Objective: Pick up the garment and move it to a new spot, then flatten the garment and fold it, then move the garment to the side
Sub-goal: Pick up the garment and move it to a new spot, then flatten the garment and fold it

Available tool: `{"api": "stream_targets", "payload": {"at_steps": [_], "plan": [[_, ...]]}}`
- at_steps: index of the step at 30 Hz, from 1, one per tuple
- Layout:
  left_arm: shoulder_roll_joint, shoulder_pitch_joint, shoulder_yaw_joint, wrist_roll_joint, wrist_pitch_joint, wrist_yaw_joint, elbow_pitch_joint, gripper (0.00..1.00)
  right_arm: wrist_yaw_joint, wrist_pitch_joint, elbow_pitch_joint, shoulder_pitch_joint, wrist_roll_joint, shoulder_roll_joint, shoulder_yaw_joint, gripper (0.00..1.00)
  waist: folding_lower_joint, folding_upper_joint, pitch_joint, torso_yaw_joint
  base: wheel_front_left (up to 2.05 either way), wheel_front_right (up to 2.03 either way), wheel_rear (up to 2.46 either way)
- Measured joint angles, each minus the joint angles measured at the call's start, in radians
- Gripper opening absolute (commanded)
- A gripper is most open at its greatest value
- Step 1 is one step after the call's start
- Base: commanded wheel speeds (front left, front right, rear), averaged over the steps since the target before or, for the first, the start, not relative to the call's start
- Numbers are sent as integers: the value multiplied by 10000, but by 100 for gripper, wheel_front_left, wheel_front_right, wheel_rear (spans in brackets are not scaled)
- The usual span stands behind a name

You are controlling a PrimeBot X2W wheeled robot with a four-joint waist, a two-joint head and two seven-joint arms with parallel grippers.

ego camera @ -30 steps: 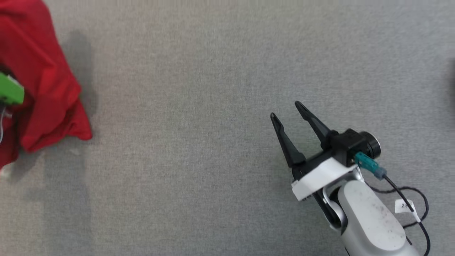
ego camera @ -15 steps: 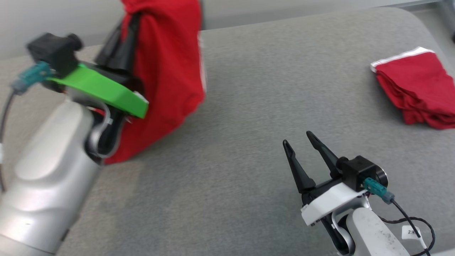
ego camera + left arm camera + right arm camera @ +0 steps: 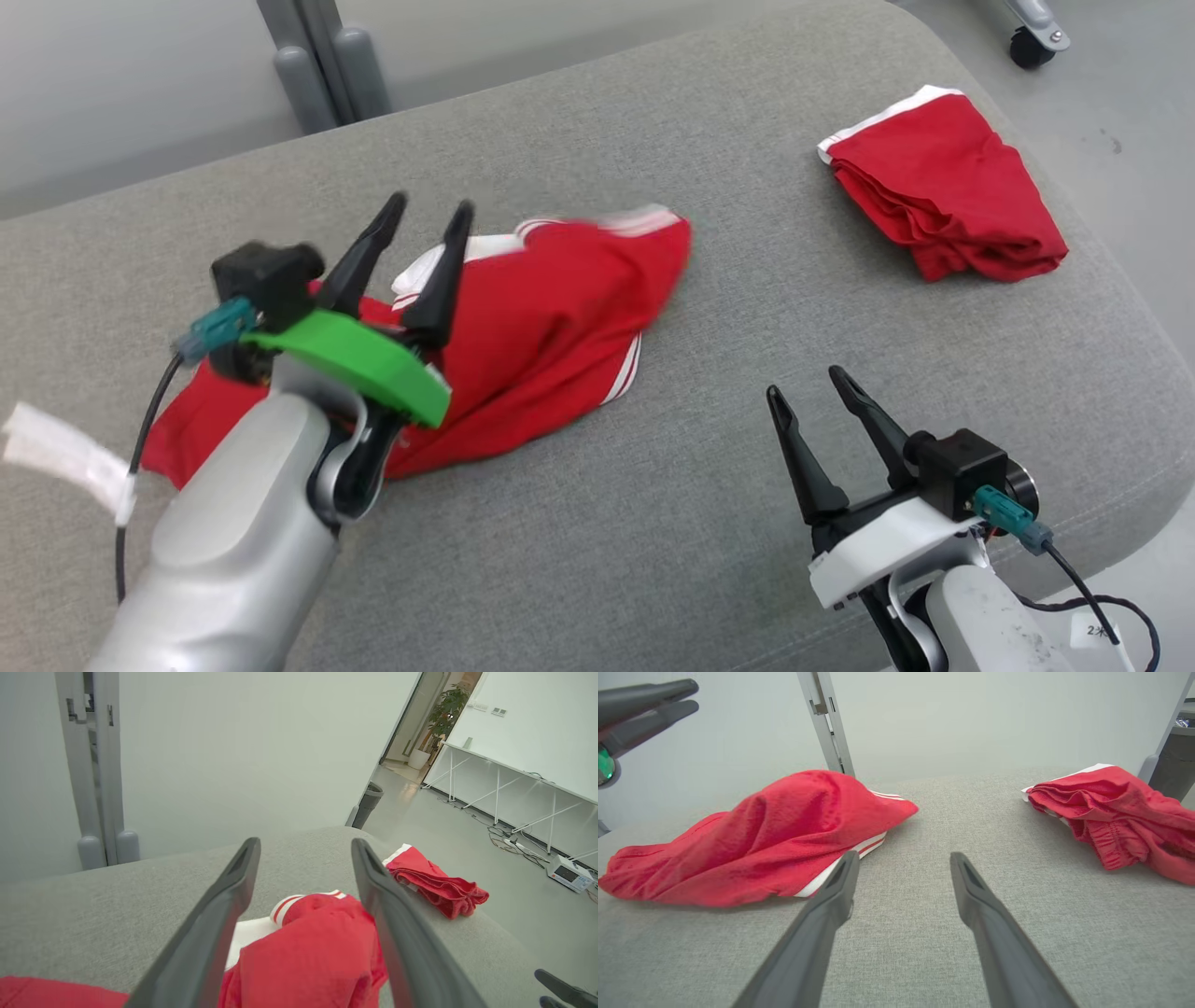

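The garment (image 3: 551, 308) is a pair of red shorts with white side stripes, lying crumpled on the grey padded surface (image 3: 653, 523) left of centre. My left gripper (image 3: 431, 203) hovers above its left part, open, with nothing between the fingers. In the left wrist view the garment (image 3: 308, 952) lies below the spread left gripper (image 3: 304, 842). My right gripper (image 3: 806, 383) stands open at the lower right, apart from the cloth. In the right wrist view the garment (image 3: 775, 835) lies to the left of the right gripper (image 3: 904, 855), and the left gripper (image 3: 691, 694) hangs at the top left.
A second red garment (image 3: 943, 187) lies bunched near the surface's far right corner. Grey posts (image 3: 317, 56) stand behind the back edge. A caster wheel (image 3: 1032, 42) is on the floor beyond the rounded right edge. Bare grey surface lies between the two garments.
The head camera has moved. My left gripper held the garment hanging; now it is open and the garment lies on the surface. The right gripper stays open.
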Motion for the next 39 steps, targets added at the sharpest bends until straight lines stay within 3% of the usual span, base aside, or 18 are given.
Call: {"api": "stream_targets", "payload": {"at_steps": [7, 14, 20, 27, 39], "plan": [[-132, 2370, 2401, 2128, -4, 0, 190, 100, 0, 0, 393, 8, -96, 12, -276, 100, 0, 0, -304, 524, 0, 0, 0], [-941, 4474, 5206, 3463, -2, 2, -364, 100, 0, -2, 752, 319, -94, 13, -516, 100, 0, -2, -844, 1316, 0, 0, 0], [-1616, 6203, 6608, 4694, -2, 2, -1187, 100, 0, 0, 1053, 636, -96, 17, -621, 100, 0, -1, -1215, 1961, 0, 0, 0], [-2104, 7450, 6915, 5078, -2, 2, -1653, 100, 0, 0, 1214, 793, -82, 13, -637, 100, 0, -1, -1507, 2368, 0, 0, 0], [-2326, 7218, 6698, 5022, -2, 2, -1726, 100, 0, 0, 1333, 546, -211, 10, -420, 100, 1, -1, -1331, 2581, 0, 0, 0]]}}
